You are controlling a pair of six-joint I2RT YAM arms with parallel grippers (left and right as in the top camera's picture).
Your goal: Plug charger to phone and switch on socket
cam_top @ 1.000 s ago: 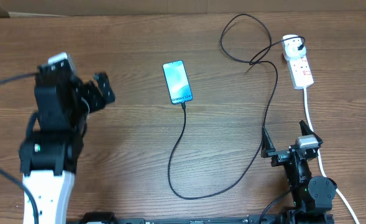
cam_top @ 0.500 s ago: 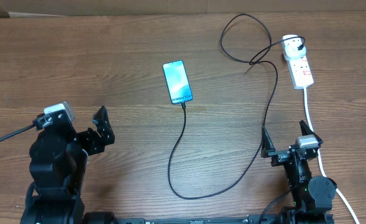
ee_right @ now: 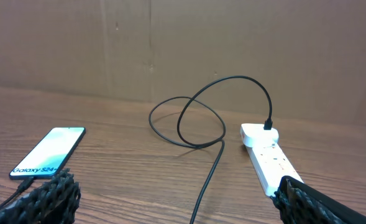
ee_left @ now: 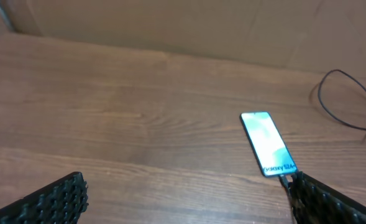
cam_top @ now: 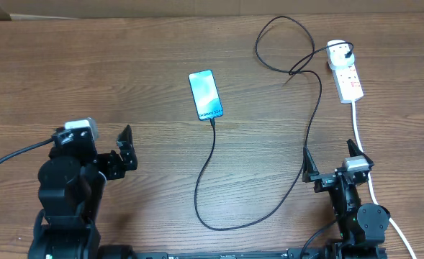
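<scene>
phone point(cam_top: 206, 94): charger point(cam_top: 213, 173) tip plugged in, we think
socket point(cam_top: 347, 75): adapter point(cam_top: 335, 49) in
left gripper point(cam_top: 127, 149): spread wide
right gripper point(cam_top: 329, 155): spread wide too

The phone point(cam_top: 205, 94) lies flat mid-table, its screen lit blue. The black charger cable point(cam_top: 214, 140) is plugged into its near end and sweeps in a long loop rightward to the white adapter point(cam_top: 336, 50), which sits in the white power strip point(cam_top: 350, 80) at the far right.

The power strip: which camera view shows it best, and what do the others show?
Overhead: the whole power strip shows from above, with its white cord. The right wrist view shows it closer, but one of the fingers hides its near end. The left wrist view misses it.
</scene>
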